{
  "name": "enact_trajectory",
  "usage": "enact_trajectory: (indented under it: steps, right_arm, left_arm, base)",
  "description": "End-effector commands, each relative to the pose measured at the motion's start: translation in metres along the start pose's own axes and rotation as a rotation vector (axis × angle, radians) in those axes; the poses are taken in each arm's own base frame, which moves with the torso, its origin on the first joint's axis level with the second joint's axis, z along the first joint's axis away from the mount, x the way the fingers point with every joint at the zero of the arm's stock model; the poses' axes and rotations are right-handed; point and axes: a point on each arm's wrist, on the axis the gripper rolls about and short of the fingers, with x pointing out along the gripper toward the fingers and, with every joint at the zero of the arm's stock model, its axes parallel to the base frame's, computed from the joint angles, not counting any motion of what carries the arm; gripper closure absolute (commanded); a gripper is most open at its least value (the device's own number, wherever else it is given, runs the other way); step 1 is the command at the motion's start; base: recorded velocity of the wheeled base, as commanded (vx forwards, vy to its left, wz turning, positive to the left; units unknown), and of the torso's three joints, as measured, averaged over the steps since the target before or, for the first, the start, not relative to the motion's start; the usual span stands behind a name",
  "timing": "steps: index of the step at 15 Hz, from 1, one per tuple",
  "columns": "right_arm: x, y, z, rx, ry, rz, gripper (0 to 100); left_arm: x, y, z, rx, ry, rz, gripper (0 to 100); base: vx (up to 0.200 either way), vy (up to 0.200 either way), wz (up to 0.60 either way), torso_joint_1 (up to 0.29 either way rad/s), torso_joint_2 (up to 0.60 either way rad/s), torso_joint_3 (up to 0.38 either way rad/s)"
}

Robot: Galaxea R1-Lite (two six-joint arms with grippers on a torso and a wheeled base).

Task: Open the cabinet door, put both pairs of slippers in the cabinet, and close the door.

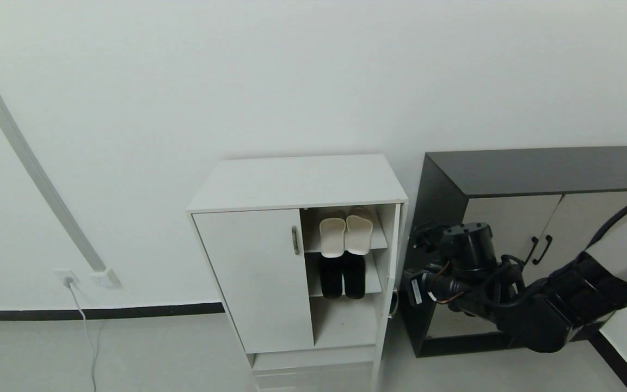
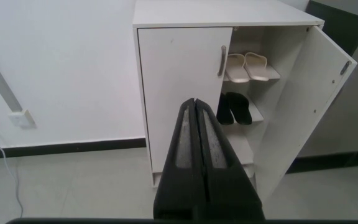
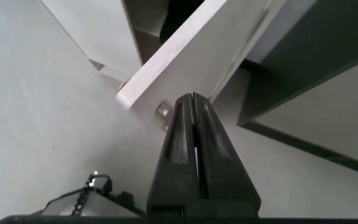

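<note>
The white cabinet (image 1: pixel 297 182) stands against the wall with its left door (image 1: pixel 253 277) closed and its right door (image 1: pixel 395 256) swung open, edge-on in the head view. A white pair of slippers (image 1: pixel 345 234) lies on the upper shelf and a black pair (image 1: pixel 342 275) on the shelf below. My right arm (image 1: pixel 466 272) sits just right of the open door. In the right wrist view the right gripper (image 3: pixel 193 99) is shut and empty, its tip close to the door's outer edge (image 3: pixel 166 68) and handle (image 3: pixel 162 112). The left gripper (image 2: pixel 194 102) is shut and empty, held back in front of the closed left door (image 2: pixel 179 81); past it are the open door (image 2: pixel 303 106), the white slippers (image 2: pixel 252 67) and the black slippers (image 2: pixel 234 107).
A black cabinet (image 1: pixel 536 174) with light-grey doors stands right of the white one, close behind my right arm. A wall socket (image 1: pixel 68 280) with a hanging cable and a slanted conduit (image 1: pixel 25 158) are at the left. Bare floor (image 1: pixel 128 354) lies before the cabinet.
</note>
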Motion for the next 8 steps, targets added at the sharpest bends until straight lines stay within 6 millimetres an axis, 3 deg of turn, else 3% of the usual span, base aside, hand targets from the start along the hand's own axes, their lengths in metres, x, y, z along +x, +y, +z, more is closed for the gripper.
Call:
enact_trajectory:
  steps: [1, 8]
  right_arm:
    - [0.021, 0.002, -0.011, -0.003, 0.03, -0.003, 100]
    - [0.061, 0.025, 0.002, -0.014, -0.037, 0.039, 100]
  left_arm:
    - [0.0, 0.0, 0.0, 0.0, 0.0, -0.001, 100]
    - [0.0, 0.0, 0.0, 0.0, 0.0, -0.001, 100]
  base:
    - [0.0, 0.0, 0.0, 0.0, 0.0, 0.0]
    - [0.0, 0.0, 0.0, 0.0, 0.0, 0.0]
